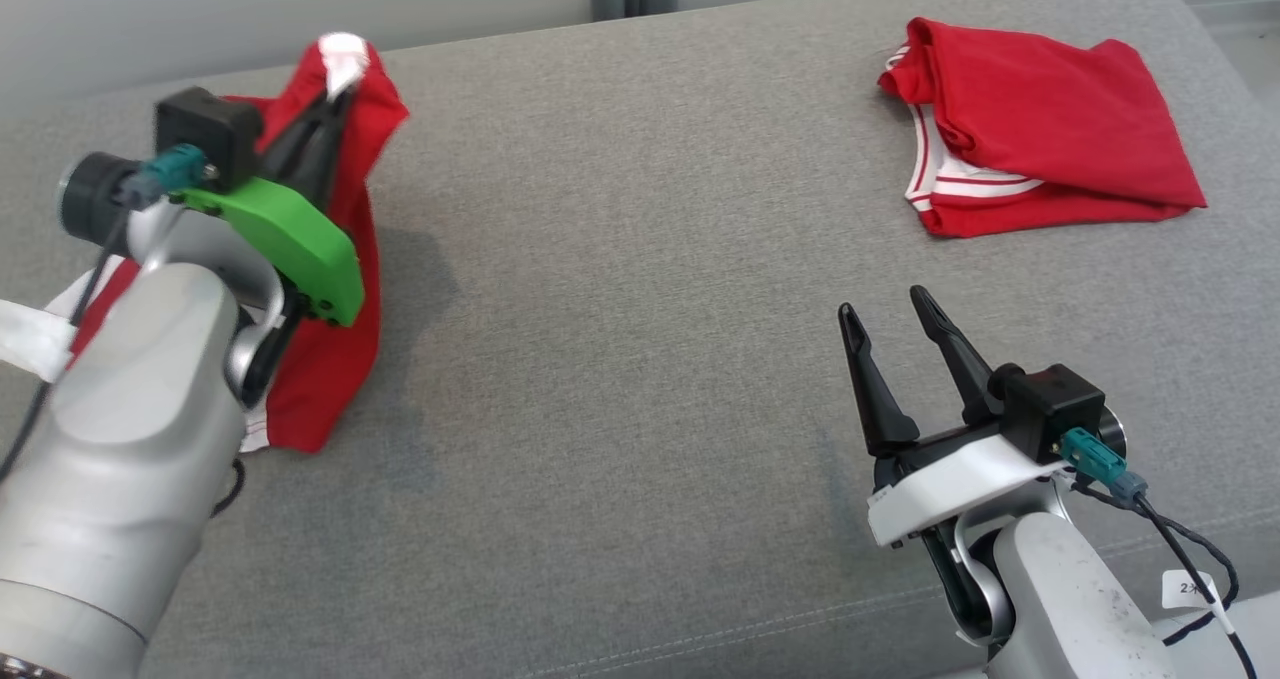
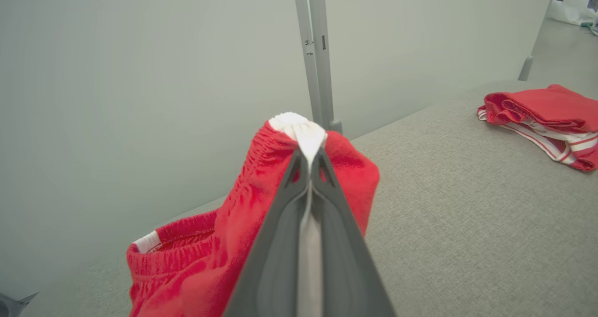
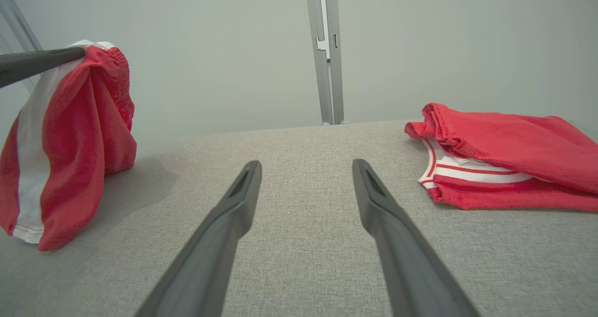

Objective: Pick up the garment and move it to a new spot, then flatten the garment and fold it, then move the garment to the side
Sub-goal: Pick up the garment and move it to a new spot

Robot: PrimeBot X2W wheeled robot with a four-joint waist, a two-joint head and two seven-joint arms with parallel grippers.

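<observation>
You lose much of the hanging garment (image 1: 340,379) behind the left forearm (image 1: 130,399). The folded red pile (image 2: 546,107) runs off the left wrist view's right edge.

White tag (image 1: 1195,589) on right arm's cable (image 1: 1150,514): "2", remainder illegible

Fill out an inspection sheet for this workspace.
surface: grey fabric surface, flat, bare in the middle.
job's things: red garment hanging bunched from the left gripper; folded red garment lying far right.
clutter: nothing seen.
grippers: left gripper shut on the red garment's white band; right gripper open, holding nothing.
cables: left-arm cable black, beside the forearm; right-wrist cable black, white tag on it.
surroundings: pale wall, grey post behind.
</observation>
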